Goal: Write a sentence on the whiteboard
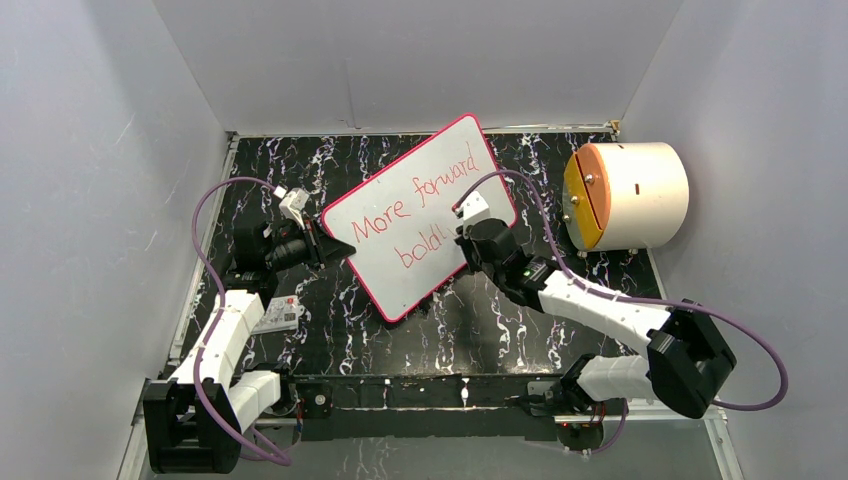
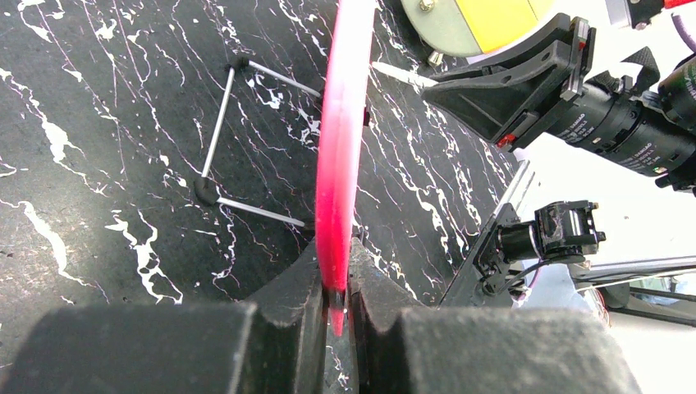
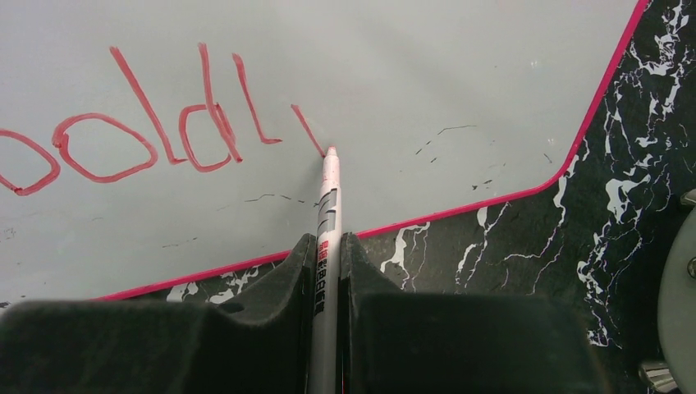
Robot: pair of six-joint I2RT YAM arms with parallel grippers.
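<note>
Clamping a white-barrelled marker (image 3: 327,215) between its closed jaws, the right gripper (image 3: 328,261) holds the barrel straight out ahead of its fingers, so the tip reaches the writing surface while the fingers hang back over the rim. The tip touches the whiteboard (image 3: 427,74) at the foot of a short slanted stroke just after "boldl", which I judge to be the start of the last letter. The sentence (image 1: 415,200) runs in red in two slanted lines, "More forward" above and the unfinished word below, so the writing looks nearly done.

The left gripper (image 2: 335,289) is shut on the board's red-pink rim at its left edge, seen edge-on from that wrist. The pinch probably steadies the board against the pen's push. The board is held askew above the middle of the black marbled table (image 1: 500,320), one corner toward the back wall and one toward the arms.

Room for the pen is fair: blank white reaches from the tip rightward to the rounded corner. The rim nearest the gripper passes close beneath the tip, though, so a tail stroke that way has little board to use. A white drum (image 1: 640,195) with an orange face stands at the right of the table, apart from the board. A small printed card (image 1: 278,315) lies by the left arm, and a thin wire frame (image 2: 205,190) lies on the table beyond the board's edge.
</note>
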